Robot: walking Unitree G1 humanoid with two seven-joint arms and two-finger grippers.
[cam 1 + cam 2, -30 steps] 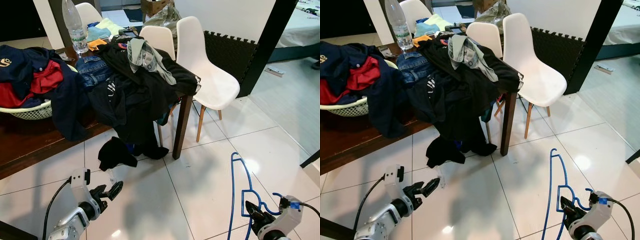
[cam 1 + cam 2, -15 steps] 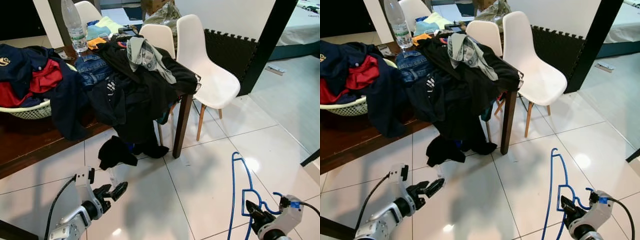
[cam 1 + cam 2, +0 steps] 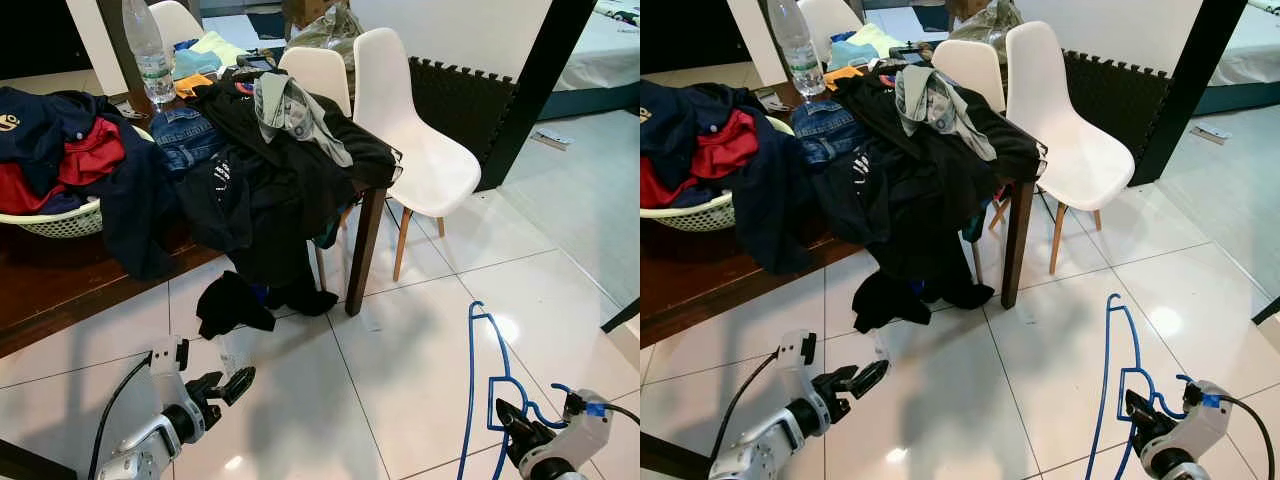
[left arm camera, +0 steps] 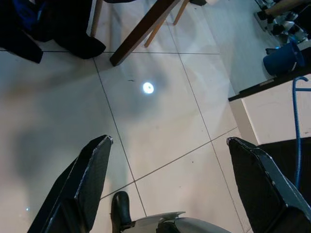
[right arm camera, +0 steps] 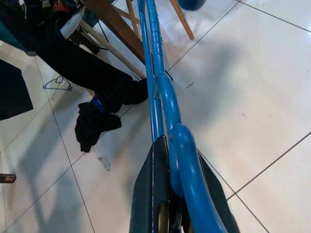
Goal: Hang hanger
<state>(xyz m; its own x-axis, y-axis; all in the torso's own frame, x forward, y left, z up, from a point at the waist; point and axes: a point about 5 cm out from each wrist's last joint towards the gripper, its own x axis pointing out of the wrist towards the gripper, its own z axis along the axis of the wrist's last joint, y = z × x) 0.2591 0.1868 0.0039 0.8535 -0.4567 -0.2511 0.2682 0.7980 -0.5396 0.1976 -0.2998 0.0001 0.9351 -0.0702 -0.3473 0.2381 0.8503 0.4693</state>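
Observation:
A blue plastic hanger (image 3: 478,372) is held above the floor tiles at the lower right, its hook by my right gripper. My right gripper (image 3: 511,428) is shut on its middle, near the hook. In the right wrist view the hanger's blue bar (image 5: 159,83) runs out from between the two black fingers (image 5: 151,184). My left gripper (image 3: 228,386) hovers low over the tiles at the lower left, open and holding nothing. In the left wrist view its fingers (image 4: 85,180) stand wide apart over bare floor.
A dark wooden table (image 3: 62,282) at the left carries a heap of dark clothes (image 3: 262,170), a white laundry basket (image 3: 62,222) and a water bottle (image 3: 146,48). White chairs (image 3: 412,150) stand behind it. A black garment (image 3: 230,304) lies on the floor by the table leg (image 3: 362,252).
The hanger has shifted slightly to the right with my right gripper still shut on it. The left gripper has barely moved and stays open.

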